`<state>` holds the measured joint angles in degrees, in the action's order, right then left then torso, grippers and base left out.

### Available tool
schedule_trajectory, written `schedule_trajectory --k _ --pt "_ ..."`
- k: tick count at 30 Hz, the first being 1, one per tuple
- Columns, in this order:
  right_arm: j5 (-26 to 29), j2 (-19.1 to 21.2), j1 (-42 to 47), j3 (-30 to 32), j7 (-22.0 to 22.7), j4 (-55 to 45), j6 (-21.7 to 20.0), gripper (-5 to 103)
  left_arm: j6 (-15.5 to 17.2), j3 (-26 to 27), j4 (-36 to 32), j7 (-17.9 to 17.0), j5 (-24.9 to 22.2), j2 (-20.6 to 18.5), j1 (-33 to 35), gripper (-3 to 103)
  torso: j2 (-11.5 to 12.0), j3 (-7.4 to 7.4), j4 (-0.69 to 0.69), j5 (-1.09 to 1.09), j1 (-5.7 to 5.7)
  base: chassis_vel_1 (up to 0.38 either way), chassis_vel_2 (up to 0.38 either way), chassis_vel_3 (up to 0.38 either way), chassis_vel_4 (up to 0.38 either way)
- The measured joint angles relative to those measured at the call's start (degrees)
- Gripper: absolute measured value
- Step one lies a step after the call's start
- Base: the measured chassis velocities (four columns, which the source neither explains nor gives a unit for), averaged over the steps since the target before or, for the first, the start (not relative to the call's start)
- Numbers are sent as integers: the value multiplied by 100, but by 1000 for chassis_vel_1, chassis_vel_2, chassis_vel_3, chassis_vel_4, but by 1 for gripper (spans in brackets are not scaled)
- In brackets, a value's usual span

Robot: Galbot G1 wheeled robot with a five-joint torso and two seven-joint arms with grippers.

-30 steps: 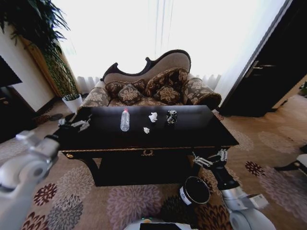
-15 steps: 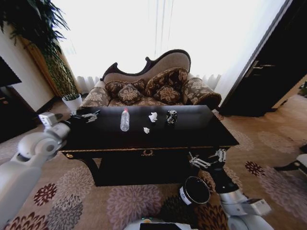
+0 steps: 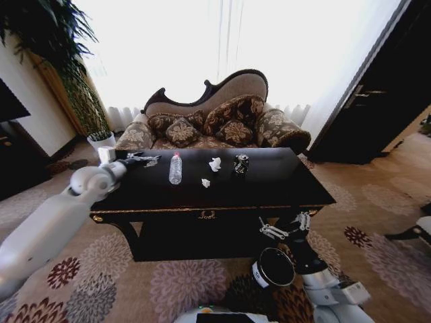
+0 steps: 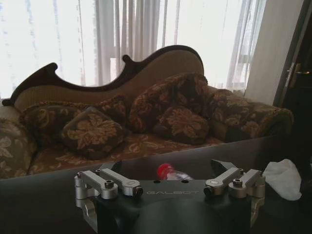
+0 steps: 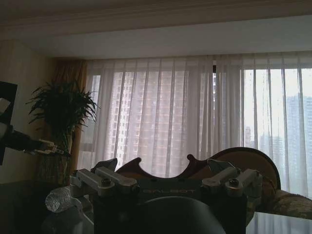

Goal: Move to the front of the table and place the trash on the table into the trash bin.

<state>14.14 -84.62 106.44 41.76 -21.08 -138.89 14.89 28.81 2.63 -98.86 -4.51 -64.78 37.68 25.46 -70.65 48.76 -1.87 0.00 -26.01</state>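
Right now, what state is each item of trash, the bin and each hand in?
Bottle: lying on the table, red cap on.
Can: on the table, untouched.
Two paper balls: on the table.
Trash bin: upright on the floor, open.
Left hand: open, over the table beside the bottle.
Right hand: open, empty, above the bin.

Strong daylight pours through the sheer curtains (image 3: 229, 47) at twelve o'clock in the head view, blown out to plain white with no detail. The glossy black table (image 3: 283, 182) mirrors that glare in a pale band along its far edge, while its front and lower shelf sink into deep shadow. Straight lines such as the dark door (image 3: 377, 94) at two o'clock lean and bow toward the frame edges. Both wrist views are backlit and dim: the sofa (image 4: 146, 112) reads murky, and the near left pincer (image 4: 170, 187) and right pincer (image 5: 163, 178) show as sharp, silver-grey metal.
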Motion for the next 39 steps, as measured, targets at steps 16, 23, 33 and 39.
schedule_trajectory --k 16,23,33,39 --pt "-98 -28 -60 -93 -53 244 43 100 125 -333 -294 -423 568 785 513 100 0 -1 1 -1 1 0 0 0 0" --pt "-129 -12 -76 -125 -58 288 47 100 94 -334 -90 -342 691 998 557 100 -1 -1 1 -1 1 0 0 0 0" --pt "-125 24 -99 -119 -61 368 55 100 95 -314 -119 -215 823 1101 781 100 -1 -1 1 -1 1 0 0 0 0" --pt "-142 49 -126 -182 -66 391 56 100 14 -96 -122 -108 937 1003 1063 88 0 -1 2 -2 1 0 0 0 0"
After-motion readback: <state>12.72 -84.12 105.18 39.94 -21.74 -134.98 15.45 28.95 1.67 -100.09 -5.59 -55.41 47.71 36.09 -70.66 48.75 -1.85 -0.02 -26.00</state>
